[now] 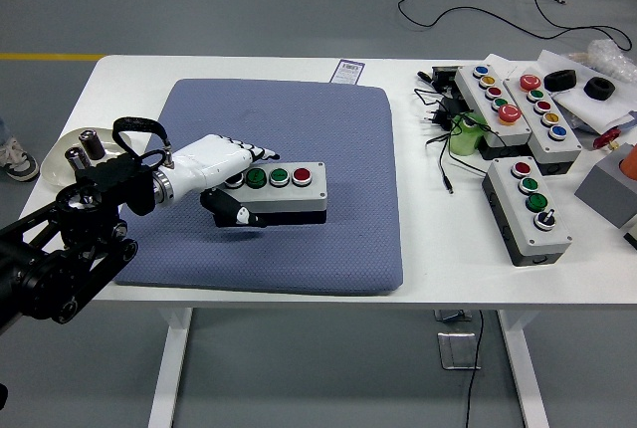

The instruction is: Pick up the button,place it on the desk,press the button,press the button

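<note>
A grey button box (291, 189) with two green buttons and one red button showing lies on the blue mat (299, 114). My left hand (241, 179), white with a black arm behind it, is at the box's left end. Its fingers (254, 153) stretch flat over the top and hide the leftmost button. The thumb (239, 215) sits against the box's front side. The box rests on the mat. My right arm is out of view.
Three more button boxes (528, 211) (493, 100) (542, 114) stand at the right of the white table (428, 249), with black cables (443, 144) and a green object (464, 135) beside them. A dish with metal cylinders (85, 147) sits at the left edge.
</note>
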Motion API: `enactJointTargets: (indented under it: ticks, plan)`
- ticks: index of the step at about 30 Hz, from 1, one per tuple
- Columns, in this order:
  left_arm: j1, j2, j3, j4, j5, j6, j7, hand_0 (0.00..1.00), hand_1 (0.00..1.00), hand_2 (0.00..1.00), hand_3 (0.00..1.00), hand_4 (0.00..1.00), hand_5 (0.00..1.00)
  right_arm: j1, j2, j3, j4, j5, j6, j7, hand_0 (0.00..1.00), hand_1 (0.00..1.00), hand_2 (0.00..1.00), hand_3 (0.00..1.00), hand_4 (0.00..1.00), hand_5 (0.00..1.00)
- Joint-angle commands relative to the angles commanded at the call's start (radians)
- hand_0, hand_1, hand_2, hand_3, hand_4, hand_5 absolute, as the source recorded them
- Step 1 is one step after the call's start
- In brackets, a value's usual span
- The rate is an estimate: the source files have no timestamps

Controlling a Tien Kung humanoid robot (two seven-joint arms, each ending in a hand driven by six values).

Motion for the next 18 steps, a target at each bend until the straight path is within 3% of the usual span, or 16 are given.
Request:
enactJointTargets:
  ticks: [3,5,6,7,8,10,11,15,17,18]
  plan:
    - [0.043,0.022,-0.065,-0.077,-0.033,0.016,0.051,0.732,0.827,0.906,0.863,0.998,0.718,0.0,0.001,-0.001,0.0,0.001,0.0,0.0,0.673,0.658,0.674,0.624,0.31,0.173]
    - [0.068,0.035,-0.105,-0.125,-0.062,0.057,0.08,0.732,0.827,0.906,0.863,0.998,0.718,-0.002,0.0,-0.001,0.0,0.007,-0.002,0.0,0.673,0.658,0.674,0.624,0.31,0.173]
    - [0.078,0.041,-0.123,-0.149,-0.075,0.083,0.095,0.548,0.555,0.574,0.736,0.893,0.894,-0.002,0.0,0.001,0.0,0.006,-0.002,0.001,0.673,0.658,0.674,0.624,0.31,0.173]
    - [0.083,0.044,-0.132,-0.168,-0.084,0.103,0.105,0.548,0.555,0.574,0.736,0.893,0.894,-0.003,0.0,0.002,0.0,0.005,-0.001,0.001,0.673,0.658,0.674,0.624,0.31,0.173]
    - [0.09,0.052,-0.137,-0.203,-0.122,0.151,0.145,0.548,0.555,0.574,0.736,0.893,0.894,-0.004,0.0,0.009,0.0,-0.003,0.0,0.001,0.673,0.658,0.674,0.624,0.31,0.173]
    - [0.094,0.059,-0.133,-0.238,-0.172,0.188,0.183,0.548,0.555,0.574,0.736,0.893,0.894,-0.005,-0.001,0.013,0.0,-0.01,0.001,0.001,0.673,0.658,0.674,0.624,0.31,0.173]
    - [0.096,0.065,-0.122,-0.259,-0.201,0.204,0.205,0.11,0.033,0.127,0.654,0.662,0.998,-0.006,-0.001,0.014,0.0,-0.012,0.001,0.001,0.673,0.658,0.674,0.624,0.31,0.173]
    - [0.105,0.082,-0.084,-0.321,-0.253,0.228,0.271,0.11,0.033,0.127,0.654,0.662,0.998,-0.008,-0.001,0.013,0.0,-0.01,0.001,0.001,0.673,0.658,0.674,0.624,0.31,0.173]
    - [0.109,0.089,-0.064,-0.348,-0.253,0.218,0.302,0.11,0.033,0.127,0.654,0.662,0.998,-0.007,-0.001,0.008,0.0,-0.002,0.0,0.001,0.673,0.658,0.674,0.624,0.31,0.173]
    - [0.109,0.091,-0.058,-0.354,-0.253,0.211,0.311,0.002,0.002,0.017,0.564,0.605,0.998,-0.007,-0.001,0.007,0.0,0.0,-0.001,0.001,0.673,0.658,0.674,0.624,0.31,0.173]
